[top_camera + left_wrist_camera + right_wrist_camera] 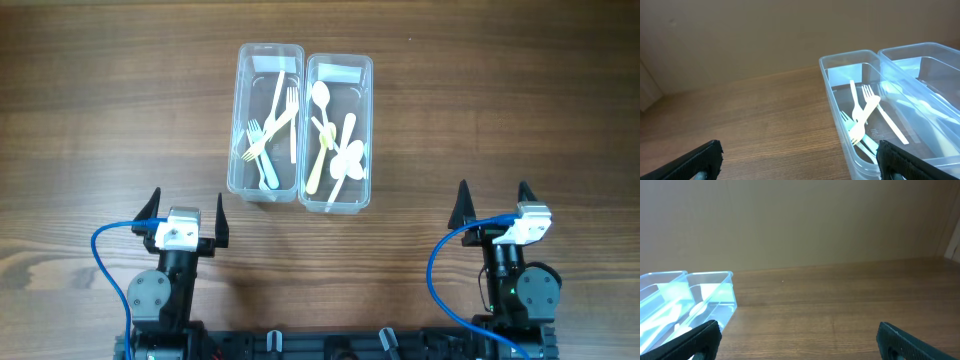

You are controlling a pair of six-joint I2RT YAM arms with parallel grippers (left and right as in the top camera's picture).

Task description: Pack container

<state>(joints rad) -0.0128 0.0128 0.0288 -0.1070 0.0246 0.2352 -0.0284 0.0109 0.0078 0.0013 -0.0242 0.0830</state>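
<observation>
Wooden table (90, 110) — nearside of the fork container (237, 140), left gripper (186, 208) and right gripper (494, 200) gape wide, empty. The left is nearer, with the container ahead-right of it, running lengthwise away — spoon container (369, 140) just beside it.

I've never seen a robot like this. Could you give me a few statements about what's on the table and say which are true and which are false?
1. Two clear containers stand side by side on the table. True.
2. The forks lie in the right container. False: they lie in the left container, and the right one holds spoons.
3. The left gripper is holding a fork. False: it is open and empty, apart from both containers.
4. The right gripper is open too. True.
5. A lid covers the left container. False: both containers are open on top.
</observation>
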